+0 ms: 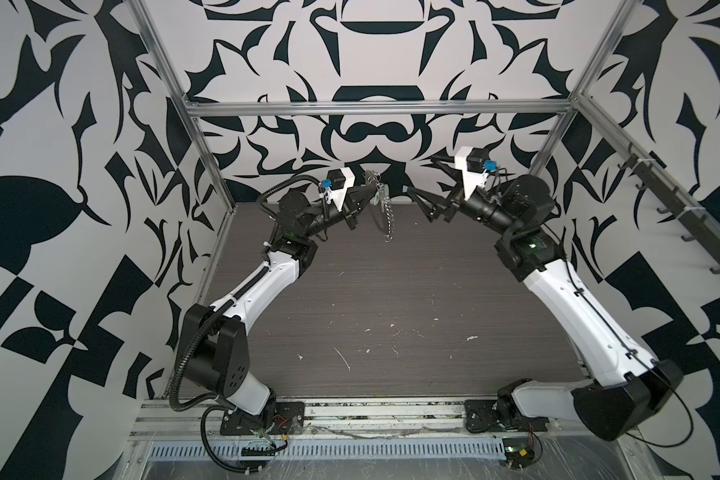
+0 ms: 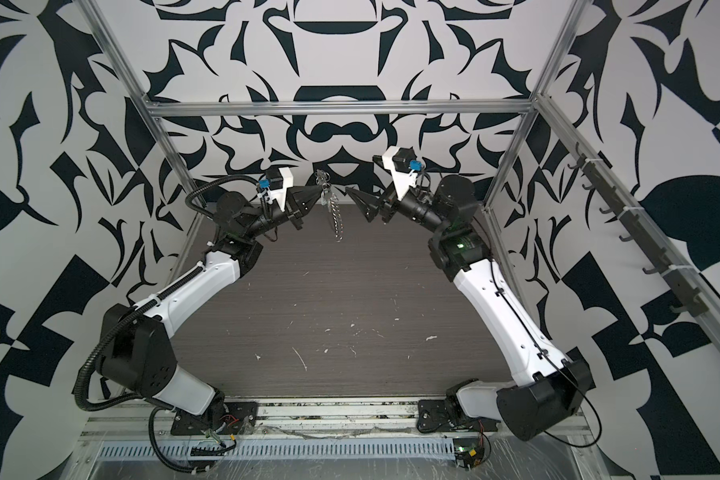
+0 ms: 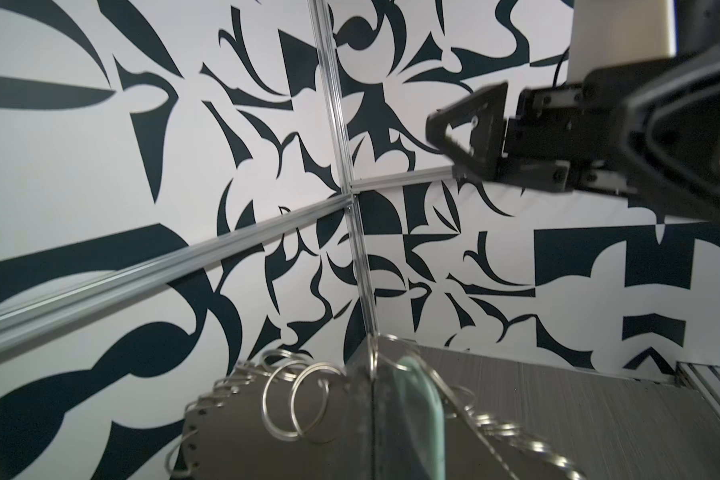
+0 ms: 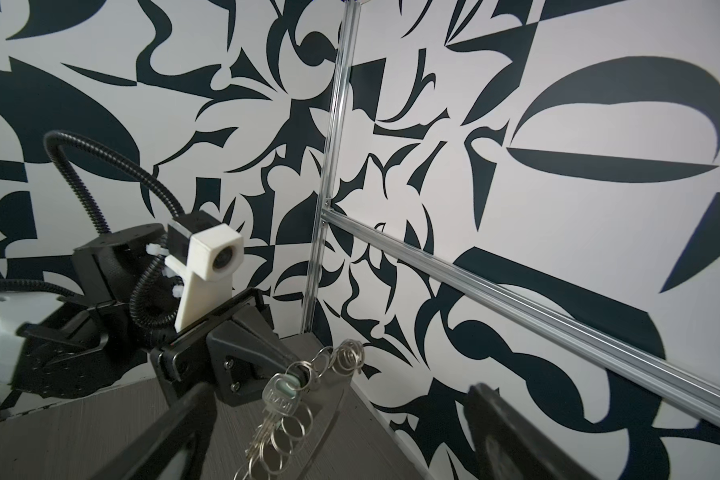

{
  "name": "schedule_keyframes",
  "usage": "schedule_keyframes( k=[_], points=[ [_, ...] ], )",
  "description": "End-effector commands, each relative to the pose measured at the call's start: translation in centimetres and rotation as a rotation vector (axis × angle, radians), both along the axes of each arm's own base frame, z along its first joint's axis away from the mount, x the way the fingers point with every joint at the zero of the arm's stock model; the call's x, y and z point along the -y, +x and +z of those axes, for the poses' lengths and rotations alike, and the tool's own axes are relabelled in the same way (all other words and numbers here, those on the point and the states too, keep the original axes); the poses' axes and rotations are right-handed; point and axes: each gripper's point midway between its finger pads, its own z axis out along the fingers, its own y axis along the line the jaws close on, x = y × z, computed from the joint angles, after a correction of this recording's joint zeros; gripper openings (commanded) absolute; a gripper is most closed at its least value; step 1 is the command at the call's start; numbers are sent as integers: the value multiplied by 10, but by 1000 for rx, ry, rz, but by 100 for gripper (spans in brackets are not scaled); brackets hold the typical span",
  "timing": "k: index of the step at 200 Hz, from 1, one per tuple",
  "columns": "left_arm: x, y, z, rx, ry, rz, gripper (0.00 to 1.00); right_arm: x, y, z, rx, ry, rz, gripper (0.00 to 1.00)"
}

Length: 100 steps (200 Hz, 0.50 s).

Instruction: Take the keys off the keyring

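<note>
At left gripper [image 1: 367, 198] tips: keyring [image 1: 385, 217] is clamped, keys [image 4: 285, 388] beside | right gripper [image 1: 420, 173]: is spread wide, empty, nearby.

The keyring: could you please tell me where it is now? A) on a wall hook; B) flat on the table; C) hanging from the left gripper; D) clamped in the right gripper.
C: the left gripper is shut on the keyring, which dangles above the table; the right gripper stands open, apart from it.
</note>
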Motion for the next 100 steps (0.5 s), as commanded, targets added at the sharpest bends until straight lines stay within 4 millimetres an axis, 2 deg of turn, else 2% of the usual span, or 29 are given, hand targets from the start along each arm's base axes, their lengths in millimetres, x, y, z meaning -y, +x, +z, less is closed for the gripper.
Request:
schedule_keyframes(
  k=[1,45,79,100],
  points=[
    [-8,-25,5,88,-20,-80,0,-4,-18,-11,-1,-97,72,94],
    [-15,-63,-23,192,-38,-286,0,-18,-17,-54,-77,-159,185,83],
    [-14,-66,-43,174,-3,-314,0,-25,-22,-79,-61,-179,267,72],
    [-15,-71,-47,182,5,-312,0,-28,-28,-92,-7,-220,303,58]
  ],
)
